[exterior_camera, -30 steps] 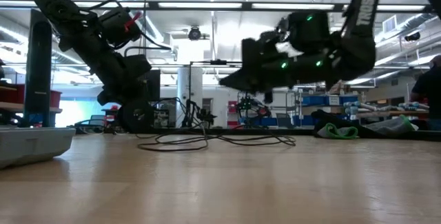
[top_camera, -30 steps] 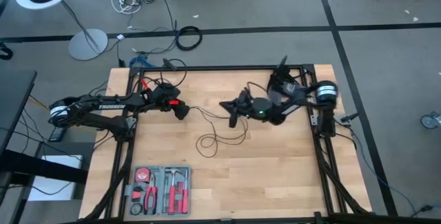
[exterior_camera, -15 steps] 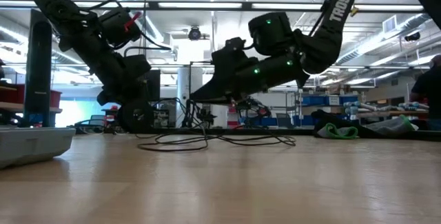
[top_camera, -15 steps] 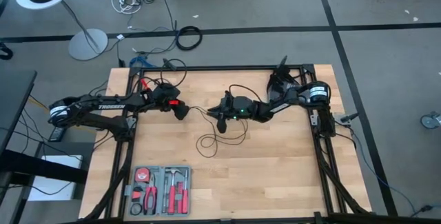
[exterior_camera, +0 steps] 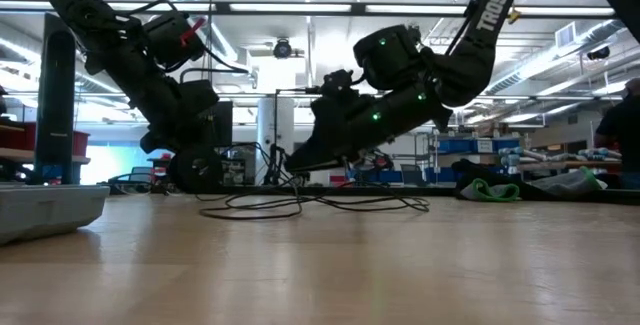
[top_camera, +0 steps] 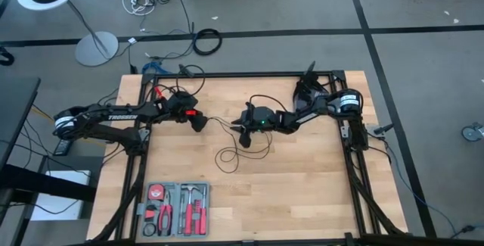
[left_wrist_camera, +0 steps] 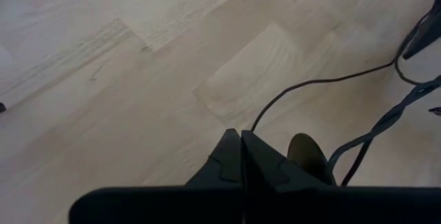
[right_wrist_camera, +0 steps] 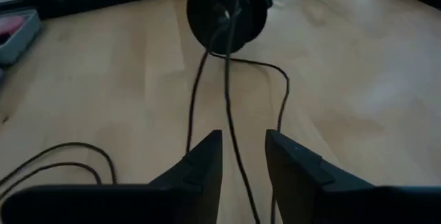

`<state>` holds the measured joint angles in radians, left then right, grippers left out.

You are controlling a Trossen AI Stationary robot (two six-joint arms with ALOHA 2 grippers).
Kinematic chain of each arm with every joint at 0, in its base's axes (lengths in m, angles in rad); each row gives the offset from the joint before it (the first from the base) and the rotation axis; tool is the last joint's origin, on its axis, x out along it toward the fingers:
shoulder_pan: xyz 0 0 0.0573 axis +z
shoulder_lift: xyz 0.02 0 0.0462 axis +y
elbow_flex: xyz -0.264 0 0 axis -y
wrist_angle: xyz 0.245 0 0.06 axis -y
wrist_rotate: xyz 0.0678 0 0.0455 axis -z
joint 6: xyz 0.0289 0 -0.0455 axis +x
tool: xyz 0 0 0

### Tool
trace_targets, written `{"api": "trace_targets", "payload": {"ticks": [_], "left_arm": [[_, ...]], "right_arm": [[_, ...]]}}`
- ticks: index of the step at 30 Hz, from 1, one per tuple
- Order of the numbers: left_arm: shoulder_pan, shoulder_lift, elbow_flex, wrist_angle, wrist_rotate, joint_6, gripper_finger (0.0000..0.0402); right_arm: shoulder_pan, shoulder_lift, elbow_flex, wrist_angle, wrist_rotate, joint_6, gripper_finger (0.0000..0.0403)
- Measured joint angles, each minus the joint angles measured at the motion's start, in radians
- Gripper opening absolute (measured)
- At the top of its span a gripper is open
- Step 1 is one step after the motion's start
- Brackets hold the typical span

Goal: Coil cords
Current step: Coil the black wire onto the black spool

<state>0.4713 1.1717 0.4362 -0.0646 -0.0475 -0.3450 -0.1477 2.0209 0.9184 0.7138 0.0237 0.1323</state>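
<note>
Reaching toward bench centre, right hand (top_camera: 243, 131) sits low over the cord (top_camera: 240, 154), fingers (right_wrist_camera: 200, 165) parted w/ a strand running through the gap, nothing pinched yet as far as the wrist view shows. Left hand (top_camera: 199, 122) is at the left-centre of the bench (top_camera: 302, 193), fingers (left_wrist_camera: 231, 158) pressed together; the puck (right_wrist_camera: 227, 14) sits right at its tip, and the cord leads off from there, but can't tell if it's clamping puck or cord. Cord itself: thin black line from left hand across to right hand, then a few loose loops on the wood just in front of the right hand, toward the bench's near edge.

Judgement: step in hand = right hand lining up to pinch a strand for the next loop.

Risks:
- Strand is v. thin; if the hand shuts off-line it slips out & closes on air.
- Two strands lie close together at the hand, so it could grab both and tangle the loops.
- Pulling hard w/ the far end anchored at left hand could yank the puck free or drag the loose loops apart.
- Tool tray (top_camera: 175, 210) at near-left corner is well apart, no snag risk.
</note>
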Motion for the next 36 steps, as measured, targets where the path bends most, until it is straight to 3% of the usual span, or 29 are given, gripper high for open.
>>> {"api": "trace_targets", "payload": {"ticks": [24, 28, 32, 36], "left_arm": [[0.000, 0.000, 0.000, 0.009, 0.000, -0.003, 0.0000], [0.000, 0.000, 0.000, 0.009, 0.000, -0.003, 0.0000], [0.000, 0.000, 0.000, 0.009, 0.000, -0.004, 0.0000], [0.000, 0.000, 0.000, 0.008, 0.000, -0.004, 0.0000]], "right_arm": [[0.007, 0.006, 0.000, -0.133, 0.025, -0.006, 0.0111], [0.018, 0.007, 0.000, -0.184, 0.032, -0.005, 0.0082], [0.024, 0.007, 0.000, -0.190, 0.057, -0.006, 0.0015], [0.024, -0.011, 0.000, -0.229, 0.080, -0.010, 0.0007]]}}
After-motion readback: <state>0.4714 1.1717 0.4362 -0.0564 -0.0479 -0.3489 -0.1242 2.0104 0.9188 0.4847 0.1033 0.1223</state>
